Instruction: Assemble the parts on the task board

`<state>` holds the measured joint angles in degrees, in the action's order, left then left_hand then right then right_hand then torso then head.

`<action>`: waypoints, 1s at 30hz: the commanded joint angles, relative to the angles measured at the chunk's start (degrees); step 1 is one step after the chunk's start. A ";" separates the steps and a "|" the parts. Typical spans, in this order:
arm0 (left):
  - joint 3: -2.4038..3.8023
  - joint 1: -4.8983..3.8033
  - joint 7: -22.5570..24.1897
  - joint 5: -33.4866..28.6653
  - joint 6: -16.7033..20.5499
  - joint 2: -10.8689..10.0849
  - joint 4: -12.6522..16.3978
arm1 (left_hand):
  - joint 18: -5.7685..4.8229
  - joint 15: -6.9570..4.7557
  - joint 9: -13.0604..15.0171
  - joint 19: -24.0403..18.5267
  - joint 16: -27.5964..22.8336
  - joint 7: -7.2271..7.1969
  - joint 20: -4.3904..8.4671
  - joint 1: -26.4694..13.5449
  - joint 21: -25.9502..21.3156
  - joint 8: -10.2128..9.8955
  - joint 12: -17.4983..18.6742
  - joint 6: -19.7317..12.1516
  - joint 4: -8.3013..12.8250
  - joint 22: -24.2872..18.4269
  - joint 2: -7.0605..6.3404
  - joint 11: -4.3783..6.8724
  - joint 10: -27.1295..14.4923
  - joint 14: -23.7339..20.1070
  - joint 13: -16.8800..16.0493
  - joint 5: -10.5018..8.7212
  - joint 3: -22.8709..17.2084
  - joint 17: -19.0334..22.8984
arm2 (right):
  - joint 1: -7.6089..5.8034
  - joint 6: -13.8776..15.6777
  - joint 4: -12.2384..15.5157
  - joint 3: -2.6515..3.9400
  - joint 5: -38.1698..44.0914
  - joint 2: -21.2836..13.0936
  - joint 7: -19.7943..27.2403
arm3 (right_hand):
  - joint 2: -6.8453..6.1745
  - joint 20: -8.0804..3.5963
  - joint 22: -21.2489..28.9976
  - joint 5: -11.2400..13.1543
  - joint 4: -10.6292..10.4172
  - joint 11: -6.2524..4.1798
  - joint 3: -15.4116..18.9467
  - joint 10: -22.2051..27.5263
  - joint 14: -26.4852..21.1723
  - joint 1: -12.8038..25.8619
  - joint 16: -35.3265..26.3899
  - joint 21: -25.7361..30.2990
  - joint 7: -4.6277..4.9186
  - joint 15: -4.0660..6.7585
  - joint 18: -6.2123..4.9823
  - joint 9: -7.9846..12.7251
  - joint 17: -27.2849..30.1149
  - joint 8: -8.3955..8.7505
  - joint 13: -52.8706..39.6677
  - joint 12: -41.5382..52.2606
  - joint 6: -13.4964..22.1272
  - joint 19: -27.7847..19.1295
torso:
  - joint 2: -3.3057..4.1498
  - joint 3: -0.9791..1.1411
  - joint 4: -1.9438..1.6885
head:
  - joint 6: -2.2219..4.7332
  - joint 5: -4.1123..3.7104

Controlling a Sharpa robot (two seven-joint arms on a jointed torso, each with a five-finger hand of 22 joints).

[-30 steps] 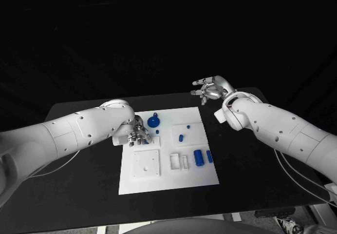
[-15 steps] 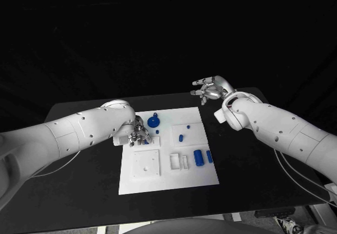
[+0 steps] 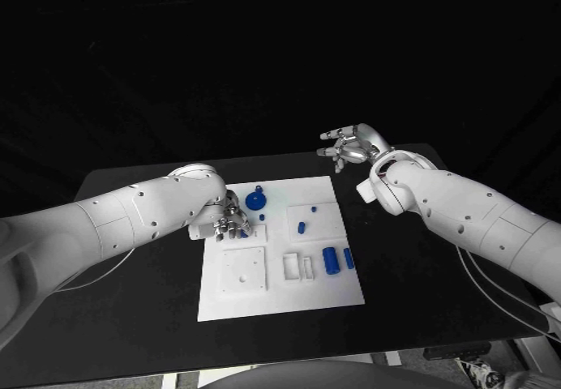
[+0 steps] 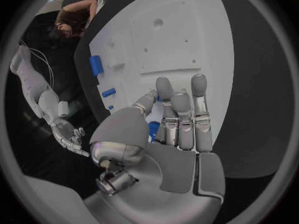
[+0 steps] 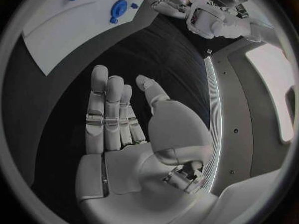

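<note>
The white task board [image 3: 280, 279] lies mid-table. My left hand [image 3: 229, 223] rests at its left edge, fingers pointing down onto it, and pinches a small blue part [image 4: 152, 128] between thumb and fingers. On the board lie a round blue knob [image 3: 256, 200], a short blue piece [image 3: 301, 228] and two blue cylinders [image 3: 331, 261] near white slots. My right hand [image 3: 349, 147] hovers past the board's far right corner, fingers spread, holding nothing. In the right wrist view, that hand [image 5: 118, 119] is over black table, with the board [image 5: 62, 22] and knob [image 5: 118, 7] beyond it.
A square white plate with small holes [image 3: 246, 270] sits in the board's near left part. Black table [image 3: 444, 284] surrounds the board on all sides. Thin cables [image 3: 503, 300] trail under the right arm.
</note>
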<state>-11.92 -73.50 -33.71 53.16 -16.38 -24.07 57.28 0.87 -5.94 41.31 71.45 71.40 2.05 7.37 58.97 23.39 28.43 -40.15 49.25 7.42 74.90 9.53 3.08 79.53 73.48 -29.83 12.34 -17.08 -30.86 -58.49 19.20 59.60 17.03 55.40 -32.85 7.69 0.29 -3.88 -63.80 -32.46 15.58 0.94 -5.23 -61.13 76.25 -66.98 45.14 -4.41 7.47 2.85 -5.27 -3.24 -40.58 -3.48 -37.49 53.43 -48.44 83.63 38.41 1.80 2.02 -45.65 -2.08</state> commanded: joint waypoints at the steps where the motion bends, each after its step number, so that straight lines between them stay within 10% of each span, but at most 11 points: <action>1: -0.18 0.25 0.05 0.71 0.53 0.15 -0.41 | 0.09 -0.24 -2.93 0.00 -0.02 -0.55 -0.15 0.95 -0.44 -1.13 -0.09 1.04 2.68 1.05 -0.19 0.02 -0.24 -0.18 0.10 -0.25 -2.48 0.25 | 0.01 -0.58 0.13 0.04 0.35 0.09 0.20 | -0.15 0.04 -0.03 -0.33 0.04 0.05 -0.19 0.38 -0.18 0.15 -0.29 -0.17 0.20 -0.03 -0.25 0.08 0.04 0.33 0.08 -0.27 0.37 -0.40 | 0.01 -0.03 0.02 | 0.09 0.02; 30: -0.19 0.39 0.60 0.81 1.99 -0.04 -0.76 | -0.23 -0.22 -7.98 0.67 0.07 -0.68 -0.11 -3.07 -1.99 -0.35 -0.20 2.43 -5.12 1.10 -8.13 0.09 -0.47 -0.32 0.25 -3.81 6.22 1.00 | 0.04 -0.55 0.06 0.04 0.38 0.03 0.23 | -0.20 0.06 0.06 -0.38 0.06 0.07 -0.06 0.42 -0.23 0.08 -0.33 -0.12 0.22 -0.05 -0.26 0.08 0.07 0.33 0.12 -0.31 0.63 -0.42 | -0.02 -0.02 0.00 | 0.28 -0.18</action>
<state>-12.11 -73.16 -33.54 53.49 -15.29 -24.09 56.50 0.88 -6.14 33.37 71.87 71.39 1.02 7.37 55.99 21.58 27.95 -40.15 51.68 2.32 74.93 1.70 3.27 79.34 73.28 -29.65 8.76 -11.04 -29.91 -58.47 19.18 59.62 17.03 55.43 -32.86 7.68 0.29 -3.88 -63.79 -32.45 15.58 0.94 -5.23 -61.13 76.25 -66.98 45.14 -4.41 7.71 2.85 -5.27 -3.24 -40.58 -3.48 -37.44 53.43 -48.18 83.63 38.41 1.78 2.02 -45.41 -2.23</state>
